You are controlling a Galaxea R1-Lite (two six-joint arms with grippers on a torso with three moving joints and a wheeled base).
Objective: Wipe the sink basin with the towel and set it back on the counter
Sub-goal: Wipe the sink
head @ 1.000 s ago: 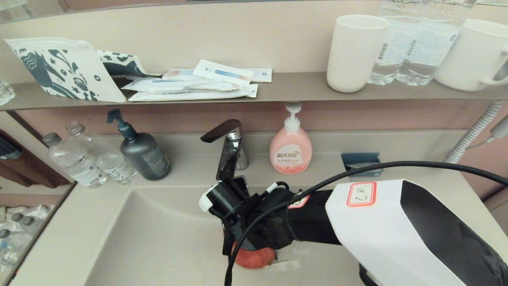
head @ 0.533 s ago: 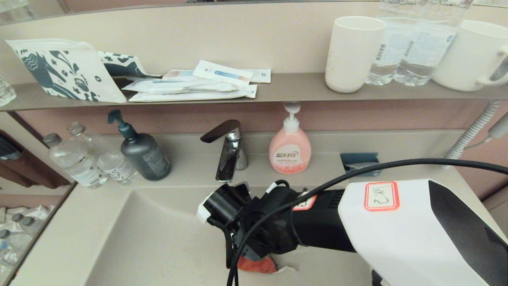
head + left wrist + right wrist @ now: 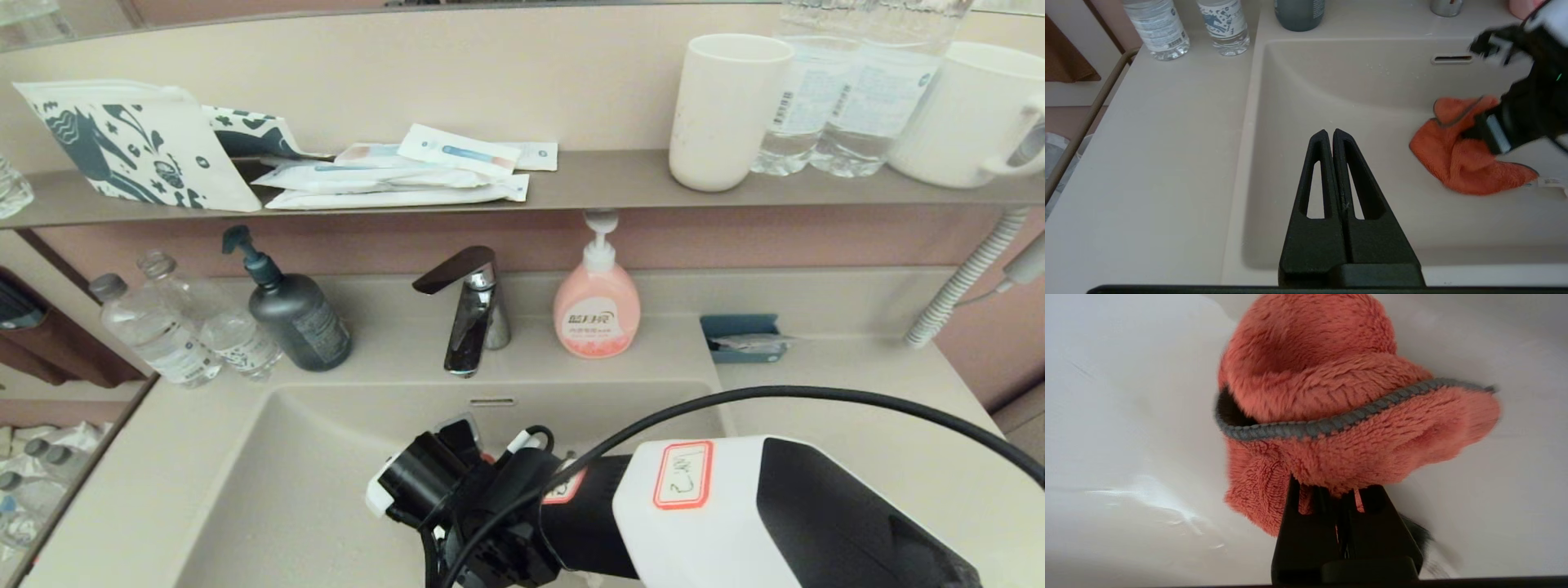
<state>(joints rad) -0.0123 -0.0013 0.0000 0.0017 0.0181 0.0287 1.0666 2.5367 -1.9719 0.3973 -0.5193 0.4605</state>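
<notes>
My right gripper (image 3: 1337,490) is shut on the towel (image 3: 1331,396), a fuzzy orange cloth with grey edging, and presses it on the floor of the beige sink basin (image 3: 326,474). The left wrist view shows the towel (image 3: 1461,163) bunched under the right gripper (image 3: 1490,130), below the overflow slot (image 3: 1452,59). In the head view my right arm (image 3: 735,514) hides the towel and the drain plug. My left gripper (image 3: 1332,132) is shut and empty, hovering over the basin's (image 3: 1355,90) near left part beside the counter (image 3: 1167,143).
Behind the basin stand a chrome faucet (image 3: 469,314), a pink soap bottle (image 3: 598,306), a dark pump bottle (image 3: 294,314) and two water bottles (image 3: 180,327). A blue holder (image 3: 744,336) sits on the right counter (image 3: 857,408). A shelf (image 3: 588,184) above holds cups and packets.
My right arm has pulled back toward the basin's near side and slightly left, dragging the towel with it. The towel has slipped behind my arm in the head view.
</notes>
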